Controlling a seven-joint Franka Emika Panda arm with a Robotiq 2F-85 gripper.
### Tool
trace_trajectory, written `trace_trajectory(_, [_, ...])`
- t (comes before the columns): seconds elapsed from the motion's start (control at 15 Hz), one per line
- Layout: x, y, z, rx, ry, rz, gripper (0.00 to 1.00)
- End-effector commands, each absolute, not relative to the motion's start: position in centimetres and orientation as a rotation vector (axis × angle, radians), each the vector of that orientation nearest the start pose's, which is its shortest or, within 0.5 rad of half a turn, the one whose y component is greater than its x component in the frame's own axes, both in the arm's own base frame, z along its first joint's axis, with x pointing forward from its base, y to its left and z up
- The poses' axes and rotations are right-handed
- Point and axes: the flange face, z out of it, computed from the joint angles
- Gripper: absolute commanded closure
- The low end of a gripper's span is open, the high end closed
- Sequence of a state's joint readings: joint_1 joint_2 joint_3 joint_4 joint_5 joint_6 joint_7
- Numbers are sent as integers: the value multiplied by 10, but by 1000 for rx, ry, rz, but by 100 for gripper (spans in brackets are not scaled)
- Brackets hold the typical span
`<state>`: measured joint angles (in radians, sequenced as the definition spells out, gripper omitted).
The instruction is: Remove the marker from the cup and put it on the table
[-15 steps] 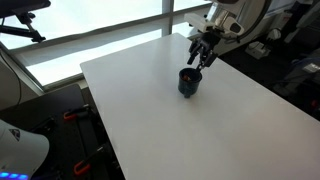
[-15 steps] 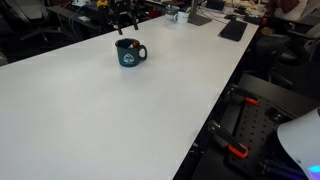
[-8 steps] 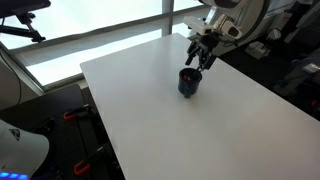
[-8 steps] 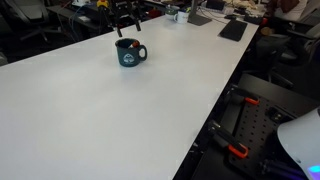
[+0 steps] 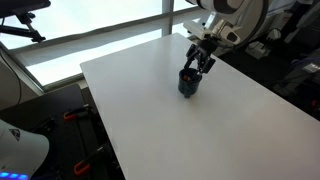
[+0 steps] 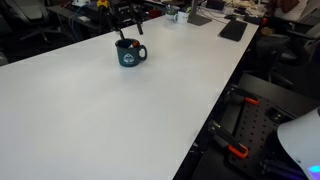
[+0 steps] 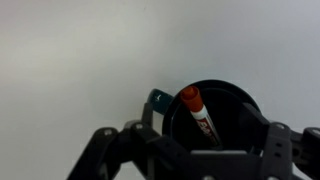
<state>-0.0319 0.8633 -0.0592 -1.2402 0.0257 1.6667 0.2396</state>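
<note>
The cup (image 5: 188, 84) is a small dark mug with a handle, standing upright on the white table (image 5: 150, 110). It also shows in the other exterior view (image 6: 129, 54) and fills the lower middle of the wrist view (image 7: 235, 108). The marker (image 7: 198, 113) leans inside it, red cap up, and only its tip shows in an exterior view (image 6: 122, 42). My gripper (image 5: 201, 64) hangs just above the cup's rim. It is open, with one finger on each side of the cup (image 7: 200, 152), and holds nothing.
The table edge runs close behind the cup (image 5: 215, 60). Beyond it are chairs, desks and clutter (image 6: 200, 12). A window wall lies past the far edge (image 5: 100, 30). The white tabletop (image 6: 110, 120) stretches wide in front of the cup.
My gripper has come down and moved a little closer to the cup, which has not moved. The marker stays inside it.
</note>
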Motion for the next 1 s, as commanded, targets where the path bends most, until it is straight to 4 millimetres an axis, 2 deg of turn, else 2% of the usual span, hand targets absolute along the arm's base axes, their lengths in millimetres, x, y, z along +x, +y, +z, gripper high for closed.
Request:
trace_trajectory(0.0, [700, -53, 220, -3050, 535, 720, 27])
trace_trajectory(0.4, [698, -58, 215, -3039, 545, 734, 18])
trace_trajectory(0.8, [696, -63, 208, -3011, 562, 748, 33])
trace_trajectory(0.87, [696, -63, 207, -3006, 565, 749, 31])
trace_trajectory(0.93, [695, -64, 206, -3001, 567, 752, 34])
